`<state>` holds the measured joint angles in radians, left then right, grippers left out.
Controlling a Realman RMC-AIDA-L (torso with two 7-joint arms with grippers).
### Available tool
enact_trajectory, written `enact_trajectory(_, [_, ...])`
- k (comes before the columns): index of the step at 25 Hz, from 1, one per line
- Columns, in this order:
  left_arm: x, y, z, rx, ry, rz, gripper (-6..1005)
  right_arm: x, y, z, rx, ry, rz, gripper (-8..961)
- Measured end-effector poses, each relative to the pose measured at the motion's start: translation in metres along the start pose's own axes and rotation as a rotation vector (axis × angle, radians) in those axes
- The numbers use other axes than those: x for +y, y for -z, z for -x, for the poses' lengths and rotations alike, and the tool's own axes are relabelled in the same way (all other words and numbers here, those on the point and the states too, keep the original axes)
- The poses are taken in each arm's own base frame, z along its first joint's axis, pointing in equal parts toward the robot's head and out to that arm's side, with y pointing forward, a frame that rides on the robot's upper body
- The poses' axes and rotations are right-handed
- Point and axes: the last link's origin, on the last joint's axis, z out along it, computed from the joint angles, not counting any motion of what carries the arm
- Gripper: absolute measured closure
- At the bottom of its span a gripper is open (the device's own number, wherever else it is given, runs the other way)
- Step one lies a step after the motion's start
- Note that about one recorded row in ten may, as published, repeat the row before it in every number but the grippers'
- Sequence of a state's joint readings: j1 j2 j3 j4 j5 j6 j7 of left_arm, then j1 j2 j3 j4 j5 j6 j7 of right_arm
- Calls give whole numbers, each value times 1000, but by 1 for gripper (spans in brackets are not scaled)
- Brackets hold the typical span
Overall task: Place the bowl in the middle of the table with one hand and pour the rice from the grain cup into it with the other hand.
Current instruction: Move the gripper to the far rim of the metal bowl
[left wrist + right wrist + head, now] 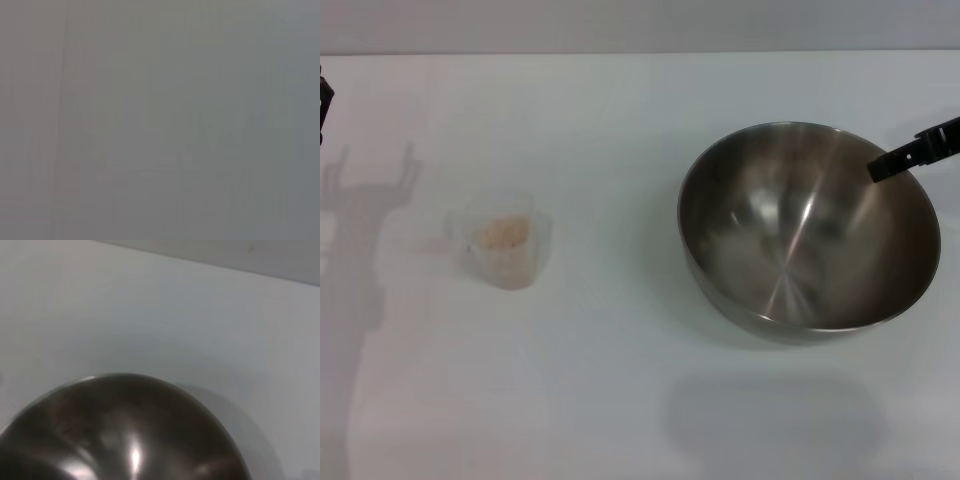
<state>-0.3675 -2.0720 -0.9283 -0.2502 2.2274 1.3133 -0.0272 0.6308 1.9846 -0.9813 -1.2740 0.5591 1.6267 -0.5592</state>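
The right claw (880, 166) is open at the bowl's rim, and the bowl (800, 240) rests on the surface (620, 400). Grip it and carry it level toward the middle, stopping short of the rice cup (505, 245) far across. Left claw's state: open.

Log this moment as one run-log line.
right gripper at bowl rim | bowl still on table | grain cup holds rice | left gripper at edge

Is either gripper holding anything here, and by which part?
The right gripper has a finger at the bowl at its far right rim; the bowl rests on the table. The left gripper, at the table's left edge, holds nothing visible.
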Motion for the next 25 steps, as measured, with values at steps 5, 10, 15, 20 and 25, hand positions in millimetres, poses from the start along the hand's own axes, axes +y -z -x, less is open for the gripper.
enact_trajectory(5, [1,-1,-1,3,4,2,169,-2,-4,-5,31,-2,1,240])
enact_trajectory(10, [2,-1,-1,5,5,2,169,-5,-14,-13,71,-5,12,259])
enact_trajectory(15, [2,-1,-1,8,5,2,169,-6,-19,-16,78,-12,20,292])
enact_trajectory(20, [2,-1,-2,13,4,2,169,-6,-23,-17,103,-7,2,380])
enact_trajectory(25, [2,-1,-2,13,5,2,168,-5,-25,-18,113,0,-6,469])
